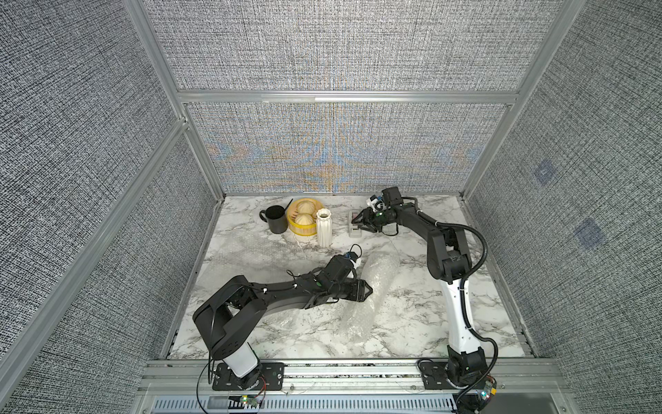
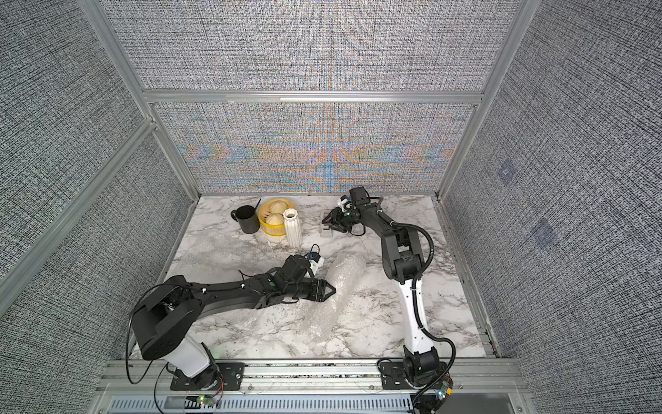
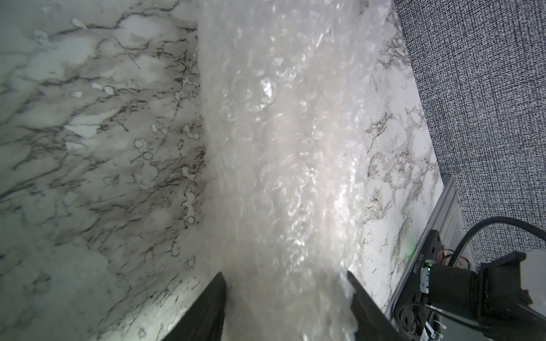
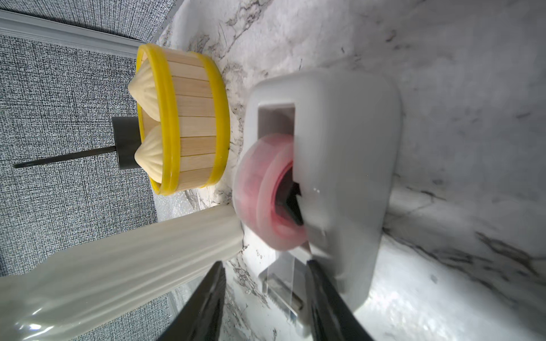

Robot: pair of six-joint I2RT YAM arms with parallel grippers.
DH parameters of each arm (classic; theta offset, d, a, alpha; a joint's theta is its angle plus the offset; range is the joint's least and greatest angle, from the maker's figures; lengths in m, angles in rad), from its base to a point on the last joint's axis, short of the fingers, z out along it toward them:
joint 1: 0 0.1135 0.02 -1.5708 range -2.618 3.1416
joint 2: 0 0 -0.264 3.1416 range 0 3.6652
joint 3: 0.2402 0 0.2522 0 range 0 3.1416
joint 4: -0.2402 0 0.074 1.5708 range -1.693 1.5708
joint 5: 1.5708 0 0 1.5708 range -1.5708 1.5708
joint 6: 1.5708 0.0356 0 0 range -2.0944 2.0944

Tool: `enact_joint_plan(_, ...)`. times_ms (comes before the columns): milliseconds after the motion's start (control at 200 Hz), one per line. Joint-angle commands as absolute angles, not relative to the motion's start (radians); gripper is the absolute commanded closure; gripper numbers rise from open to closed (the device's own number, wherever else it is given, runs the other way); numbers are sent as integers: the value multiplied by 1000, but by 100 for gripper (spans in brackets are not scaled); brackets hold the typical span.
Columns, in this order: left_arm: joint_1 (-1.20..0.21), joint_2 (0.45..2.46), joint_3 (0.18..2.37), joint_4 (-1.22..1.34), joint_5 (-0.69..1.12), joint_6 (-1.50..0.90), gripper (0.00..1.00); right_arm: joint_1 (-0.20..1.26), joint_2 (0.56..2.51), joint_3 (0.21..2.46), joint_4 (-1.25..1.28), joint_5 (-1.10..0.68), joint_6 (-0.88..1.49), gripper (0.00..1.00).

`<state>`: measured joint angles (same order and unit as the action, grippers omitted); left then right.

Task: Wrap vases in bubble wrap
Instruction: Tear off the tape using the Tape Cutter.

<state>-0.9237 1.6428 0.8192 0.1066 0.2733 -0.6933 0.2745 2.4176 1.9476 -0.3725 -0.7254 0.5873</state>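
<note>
Marble worktop point(image 1: 412, 322), packing goods.
Left claw point(image 3: 284, 273) pinching bubble wrap roll point(image 3: 280, 147), centre, contents obscured; right claw point(image 4: 265, 262) spread about tape dispenser point(image 4: 339, 147), 1 o'clock; fluted vase point(image 1: 324, 229) upright, 12 o'clock; bun steamer point(image 1: 304, 217), black mug point(image 1: 276, 218) alongside, 11.

Both top views give us the whole desk point(image 1: 494, 297) from high above; wrist views sit close — left on wrap point(image 3: 280, 147), right on dispenser point(image 4: 339, 133).

Vase point(image 1: 324, 229) just right of steamer basket point(image 1: 299, 229)
</note>
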Motion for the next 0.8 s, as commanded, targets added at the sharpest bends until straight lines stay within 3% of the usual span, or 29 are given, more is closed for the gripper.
enact_joint_plan(0,-925,1656,800,-121,235,-679,41,281,2427,1926,-377,-749,618,53)
enact_joint_plan(395,-923,1660,804,-123,235,-675,41,276,2434,1876,-301,-820,679,58)
enact_joint_plan(796,-923,1657,809,-118,236,-676,41,272,2405,1825,-208,-856,742,79)
